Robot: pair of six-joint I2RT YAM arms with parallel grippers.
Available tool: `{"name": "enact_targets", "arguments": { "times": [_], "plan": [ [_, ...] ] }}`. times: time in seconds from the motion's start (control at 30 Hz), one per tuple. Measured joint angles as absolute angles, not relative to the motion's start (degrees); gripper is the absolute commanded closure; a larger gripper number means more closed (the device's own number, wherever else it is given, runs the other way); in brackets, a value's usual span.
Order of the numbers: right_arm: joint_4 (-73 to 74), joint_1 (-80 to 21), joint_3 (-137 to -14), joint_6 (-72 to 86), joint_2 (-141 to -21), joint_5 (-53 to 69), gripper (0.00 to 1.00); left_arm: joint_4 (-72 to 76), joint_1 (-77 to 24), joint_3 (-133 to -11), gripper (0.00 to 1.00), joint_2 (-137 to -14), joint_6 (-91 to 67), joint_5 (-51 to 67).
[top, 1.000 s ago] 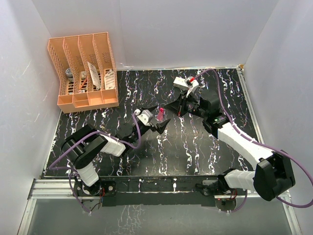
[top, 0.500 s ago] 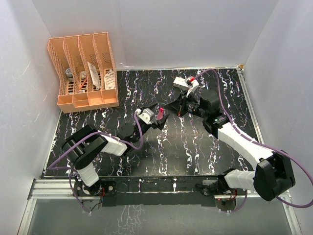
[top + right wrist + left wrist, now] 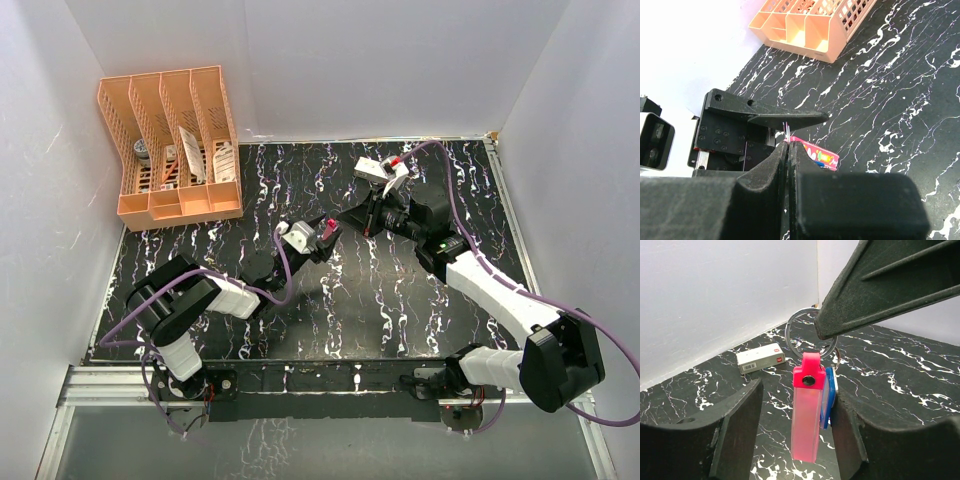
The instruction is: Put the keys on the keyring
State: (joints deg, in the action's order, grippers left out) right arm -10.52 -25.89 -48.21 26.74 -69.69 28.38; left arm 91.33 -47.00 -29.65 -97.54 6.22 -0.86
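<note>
My right gripper (image 3: pixel 788 150) is shut on the thin metal keyring (image 3: pixel 796 320) and holds it up above the table. From the ring hang the keys: a slim pink key (image 3: pixel 807 415) and a blue one (image 3: pixel 828 400) right behind it. My left gripper (image 3: pixel 796 395) stands open around them. Its right finger is against the blue key, and a gap remains between its left finger and the pink key. From above, the pink key (image 3: pixel 328 229) shows between the two grippers near the table's middle. In the right wrist view only the ring's wires (image 3: pixel 789 129), the pink key (image 3: pixel 820 156) and a bit of the blue one show.
A small white box (image 3: pixel 761 358) lies on the black marbled table (image 3: pixel 400 300) beyond the keys. An orange slotted organizer (image 3: pixel 170 150) stands at the back left. White walls enclose the table on three sides.
My left gripper has narrowed its jaws around the hanging keys. The right gripper has stayed put, still gripping the ring.
</note>
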Motion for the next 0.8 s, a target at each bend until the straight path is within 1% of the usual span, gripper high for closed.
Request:
{"name": "enact_targets", "arguments": {
  "times": [0.1,0.17,0.2,0.23,0.3,0.33,0.37,0.8],
  "plan": [
    [-10.46,-25.89,-48.21,26.76,-69.69,28.36,1.00,91.33,-47.00,-29.65,0.53,-97.51,6.15,-0.86],
    [-10.46,-25.89,-48.21,26.74,-69.69,28.36,1.00,91.33,-47.00,-29.65,0.58,-97.43,6.13,-0.84],
    [-10.44,-25.89,-48.21,26.74,-69.69,28.36,1.00,91.33,-47.00,-29.65,0.65,-97.38,6.15,-0.82],
    [-10.44,-25.91,-48.21,26.74,-69.69,28.34,1.00,91.33,-47.00,-29.65,0.70,-97.32,6.13,-0.75],
    [-10.41,-25.91,-48.21,26.72,-69.67,28.34,1.00,91.31,-47.00,-29.65,0.93,-97.21,6.04,-0.62],
    [-10.46,-25.93,-48.21,26.70,-69.69,28.18,1.00,91.31,-47.00,-29.65,0.97,-97.17,6.02,-0.54],
    [-10.44,-25.93,-48.21,26.68,-69.69,28.14,1.00,91.33,-47.00,-29.65,0.99,-97.08,6.00,-0.25],
    [-10.04,-25.85,-48.21,25.69,-69.69,27.05,1.00,91.33,-47.22,-29.65,1.00,-96.88,6.81,-0.93]
  ]
}}
